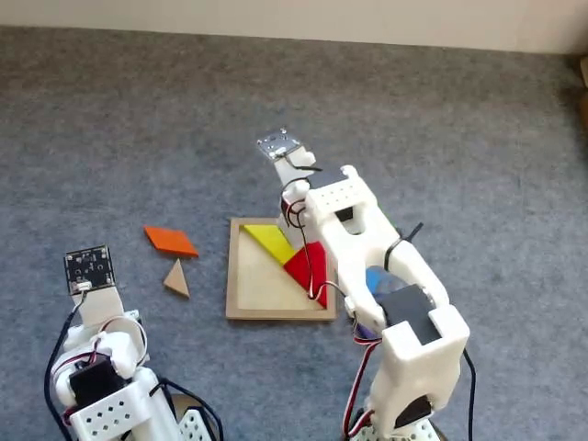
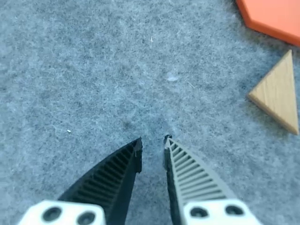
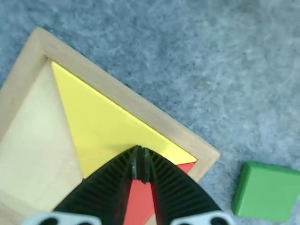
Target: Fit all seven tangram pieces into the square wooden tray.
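The square wooden tray (image 1: 241, 292) (image 3: 28, 56) lies mid-table on the grey carpet. A yellow triangle (image 1: 268, 241) (image 3: 101, 126) and a red triangle (image 1: 307, 266) (image 3: 136, 201) lie inside it, against its far and right sides. My right gripper (image 3: 140, 158) is shut with nothing in it, tips just above the seam between yellow and red. On the carpet left of the tray lie an orange parallelogram (image 1: 171, 241) (image 2: 274, 16) and a small wooden triangle (image 1: 176, 278) (image 2: 280, 96). My left gripper (image 2: 153, 142) is slightly open over bare carpet, short of both. A green square (image 3: 265, 190) lies outside the tray's corner.
The right arm (image 1: 367, 266) reaches over the tray's right side and hides part of it. A blue piece (image 1: 377, 278) peeks out beneath that arm, right of the tray. The left arm (image 1: 101, 377) is at the near left.
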`<state>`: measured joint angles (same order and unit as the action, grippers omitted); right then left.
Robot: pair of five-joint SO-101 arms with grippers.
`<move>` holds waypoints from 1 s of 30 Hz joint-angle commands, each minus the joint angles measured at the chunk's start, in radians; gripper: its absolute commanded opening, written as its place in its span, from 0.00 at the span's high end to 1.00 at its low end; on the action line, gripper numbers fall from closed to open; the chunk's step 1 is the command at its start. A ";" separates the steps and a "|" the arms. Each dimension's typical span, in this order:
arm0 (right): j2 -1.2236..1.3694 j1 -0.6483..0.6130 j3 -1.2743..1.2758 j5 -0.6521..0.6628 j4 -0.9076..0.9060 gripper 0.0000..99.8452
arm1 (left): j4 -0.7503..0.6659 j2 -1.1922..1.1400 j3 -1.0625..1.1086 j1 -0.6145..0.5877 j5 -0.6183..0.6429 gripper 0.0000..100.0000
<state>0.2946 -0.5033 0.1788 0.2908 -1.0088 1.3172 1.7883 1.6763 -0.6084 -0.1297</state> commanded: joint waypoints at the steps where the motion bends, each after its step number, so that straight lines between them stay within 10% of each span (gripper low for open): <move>1: -0.002 0.025 -0.002 0.012 -0.004 1.00 | 0.008 0.031 0.019 -0.008 0.005 0.91; 30: -0.234 0.213 -0.004 -0.132 -0.091 0.90 | 0.008 0.031 0.019 -0.010 0.005 0.91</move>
<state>0.1227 -0.3207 0.1834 0.1956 -1.1224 1.3172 1.7883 1.6763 -0.6084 -0.1297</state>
